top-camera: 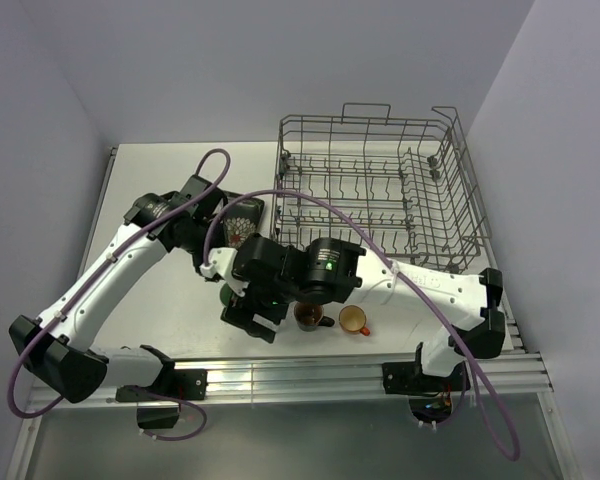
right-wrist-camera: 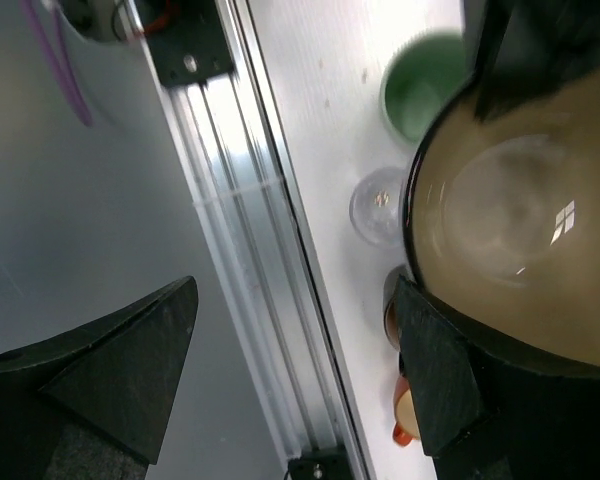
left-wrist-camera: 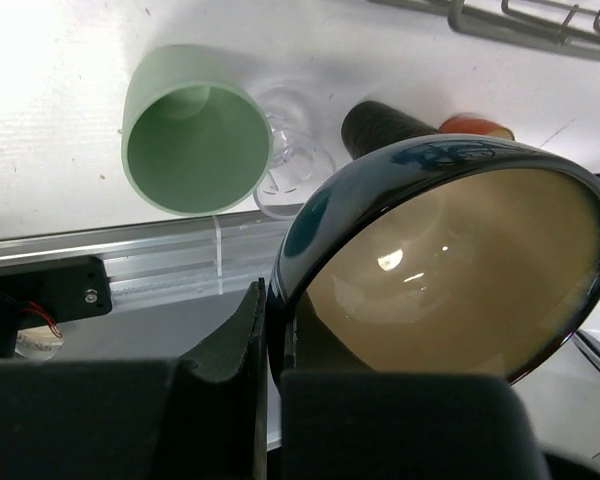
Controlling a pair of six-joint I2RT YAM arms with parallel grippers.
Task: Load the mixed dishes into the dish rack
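My left gripper [left-wrist-camera: 275,310] is shut on the rim of the dark-blue bowl [left-wrist-camera: 460,260], whose tan inside faces the camera, and holds it tilted above the table. In the top view the left gripper [top-camera: 220,270] and the bowl lie mostly under the right arm. My right gripper [right-wrist-camera: 290,350] is open, with one finger [right-wrist-camera: 440,380] close against the bowl [right-wrist-camera: 520,230]. Below stand the pale green cup [left-wrist-camera: 190,130], the clear glass [left-wrist-camera: 290,165], the dark brown mug [left-wrist-camera: 380,125] and the orange mug [left-wrist-camera: 475,125]. The flowered plate [top-camera: 242,222] lies by the dish rack [top-camera: 380,190].
The brown mug [top-camera: 308,316] and orange mug [top-camera: 353,320] stand near the table's front edge, beside the aluminium rail [top-camera: 300,375]. The right arm [top-camera: 325,270] crosses high over the middle of the table. Purple cables [top-camera: 300,200] loop above both arms.
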